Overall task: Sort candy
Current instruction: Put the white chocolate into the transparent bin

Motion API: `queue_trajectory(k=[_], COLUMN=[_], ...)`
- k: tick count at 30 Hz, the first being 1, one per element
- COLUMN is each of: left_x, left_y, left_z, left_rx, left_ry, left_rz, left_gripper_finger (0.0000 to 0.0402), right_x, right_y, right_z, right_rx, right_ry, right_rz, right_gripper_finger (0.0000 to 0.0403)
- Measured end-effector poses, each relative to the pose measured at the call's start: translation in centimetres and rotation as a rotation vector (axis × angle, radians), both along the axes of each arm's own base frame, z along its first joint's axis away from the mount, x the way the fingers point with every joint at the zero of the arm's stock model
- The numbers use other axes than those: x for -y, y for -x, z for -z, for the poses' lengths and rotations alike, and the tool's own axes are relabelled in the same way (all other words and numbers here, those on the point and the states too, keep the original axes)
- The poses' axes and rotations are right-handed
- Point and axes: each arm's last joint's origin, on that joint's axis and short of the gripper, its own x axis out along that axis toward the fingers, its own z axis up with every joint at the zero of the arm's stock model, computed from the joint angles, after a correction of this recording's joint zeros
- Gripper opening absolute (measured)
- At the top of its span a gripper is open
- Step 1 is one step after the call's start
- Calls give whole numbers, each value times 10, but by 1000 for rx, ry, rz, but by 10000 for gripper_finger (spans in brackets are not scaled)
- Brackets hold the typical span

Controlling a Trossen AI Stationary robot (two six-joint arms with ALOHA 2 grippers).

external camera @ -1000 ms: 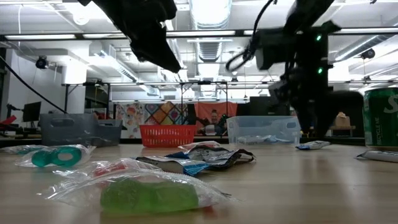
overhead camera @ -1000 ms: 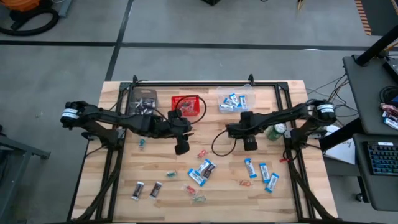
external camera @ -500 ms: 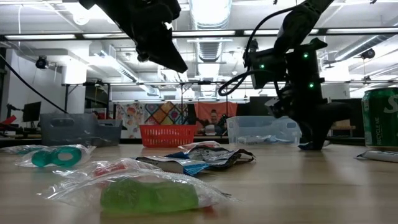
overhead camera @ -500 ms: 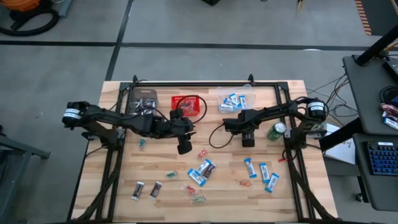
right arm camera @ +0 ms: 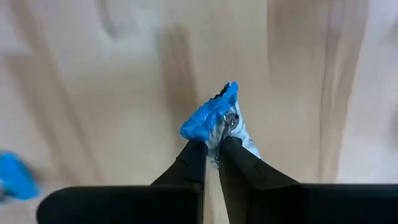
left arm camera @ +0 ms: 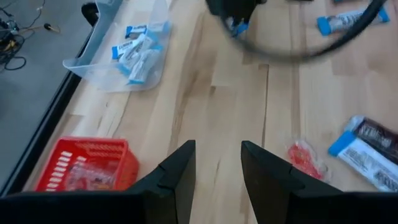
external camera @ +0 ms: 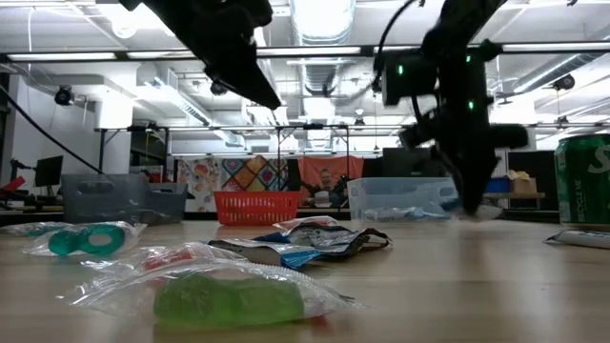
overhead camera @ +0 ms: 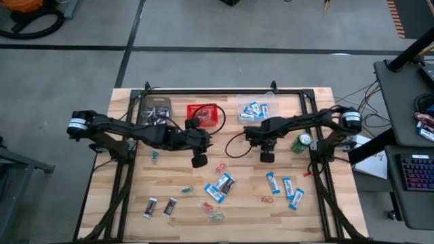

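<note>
Right gripper [right arm camera: 211, 152]: clenched on blue-and-white packet [right arm camera: 217, 118], mid-tabletop [overhead camera: 176, 177].
Left gripper [left arm camera: 214, 165]: jaws parted, empty.
Nearby: clear bin [overhead camera: 256, 108], green can [overhead camera: 302, 142].

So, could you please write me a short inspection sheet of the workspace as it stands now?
Surface: wooden table, candy scattered over the near half.
Job's things: blue-and-white packets and dark mini bars loose on the wood; more blue packets in the clear bin; red basket at the far edge.
Clutter: green can by the right arm.
Grippers: right gripper shut on a blue-and-white packet; left gripper open, empty, above the table's middle.
Cables: black cable looping from the right arm.
Surroundings: desk with keyboard to the right.
</note>
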Motion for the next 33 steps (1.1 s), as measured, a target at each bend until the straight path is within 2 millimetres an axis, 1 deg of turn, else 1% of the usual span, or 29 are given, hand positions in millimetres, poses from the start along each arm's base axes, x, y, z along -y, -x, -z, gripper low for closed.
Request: queue_trajectory(k=[3,6,10,14,16,19,25,27,30,33], left_x=[0,2,11,22,28,34,37,37,37,36], left_y=[4,8,12,18,20,22,24,24,25,26], left_z=[-8,-14,-9,0,4,5,1,-1,0,1], left_rx=[11,54,106,132,133,137,153,157,151,139], left_ry=[4,22,52,89,112,134,141,141,140,148], left_rz=[-3,-4,11,29,32,36,48,48,48,39], left_gripper_finger=[111,111,111,111,111,111,111,111,111,111], right_x=[-5,-9,-13,-14,-12,-1,41,57,76,89], right_y=[-3,-11,-22,-25,-26,-28,-24,-20,-12,-6], right_z=[-15,-30,-43,-52,-56,-66,-87,-89,-86,-80], right_rx=[131,332,578,667,693,712,699,686,675,636], right_ry=[-28,-71,-83,-68,-34,126,485,530,529,514], right_rz=[8,-12,-53,-70,-65,13,263,336,462,511], right_gripper_finger=[18,18,18,17,17,17,17,17,19,35])
